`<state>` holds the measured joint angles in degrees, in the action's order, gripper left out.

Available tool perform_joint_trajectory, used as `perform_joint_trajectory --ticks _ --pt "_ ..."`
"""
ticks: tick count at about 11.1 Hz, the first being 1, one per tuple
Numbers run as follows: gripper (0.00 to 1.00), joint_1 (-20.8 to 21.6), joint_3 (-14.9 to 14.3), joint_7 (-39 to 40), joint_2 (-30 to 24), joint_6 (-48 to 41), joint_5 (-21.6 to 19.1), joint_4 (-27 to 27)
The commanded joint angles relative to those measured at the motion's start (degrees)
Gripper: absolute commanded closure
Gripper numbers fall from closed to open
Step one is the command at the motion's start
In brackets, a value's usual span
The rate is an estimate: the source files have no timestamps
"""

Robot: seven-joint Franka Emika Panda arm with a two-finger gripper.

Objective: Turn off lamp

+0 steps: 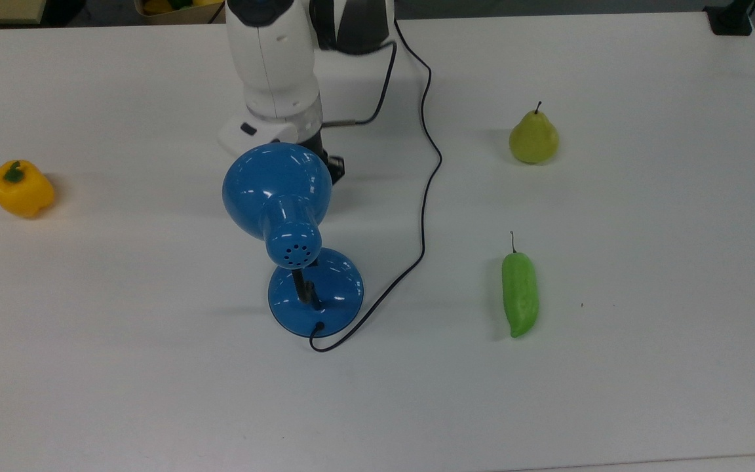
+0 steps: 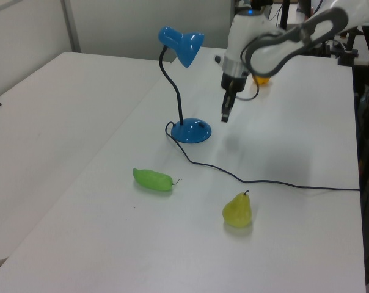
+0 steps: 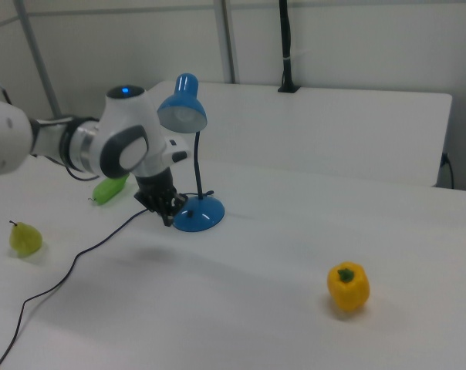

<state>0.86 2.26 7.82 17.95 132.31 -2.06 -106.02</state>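
Lamp [image 1: 286, 216] stands mid-table [image 1: 613, 393], shade off, base [image 2: 192, 130] w/ cord running away. Gripper [image 2: 225, 115] hangs above table just beside base, on left view's right, apart from it, not touching; fingers look together. Green pepper [image 1: 520, 295], pear [image 1: 533, 137] & yellow bell pepper [image 1: 21, 189] lie well apart.

Gripper [image 2: 225, 117] – beside lamp [image 2: 183, 82] base

White table [image 1: 613, 406] holds lamp [image 1: 315, 295], pear [image 1: 533, 137], green pepper [image 1: 520, 294], yellow pepper [image 1: 21, 189].
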Motion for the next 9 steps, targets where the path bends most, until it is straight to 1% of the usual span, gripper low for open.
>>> perform_joint_trajectory --ticks 1,2,3,4,5,7,8,9 --pt "0.46 0.20 -0.41 0.27 -11.50 -17.47 -0.22 -1.83" --pt "0.25 0.11 -0.41 0.18 -14.49 -22.49 -0.22 -1.48" --pt "0.03 0.11 -0.58 0.18 -17.13 -25.84 -0.22 -1.21" --pt "0.00 -0.06 -0.59 0.09 -18.46 -29.79 -0.31 0.70" --pt "0.00 -0.33 -0.41 -0.52 -19.26 -35.31 -0.31 3.94" --pt "0.00 -0.33 0.03 -4.72 -19.71 -44.20 -0.75 11.41" --pt "0.00 -0.24 0.20 -6.75 -19.71 -46.94 -2.49 14.14" --pt "0.00 -0.07 0.29 -8.68 -19.71 -47.23 -3.47 15.39"
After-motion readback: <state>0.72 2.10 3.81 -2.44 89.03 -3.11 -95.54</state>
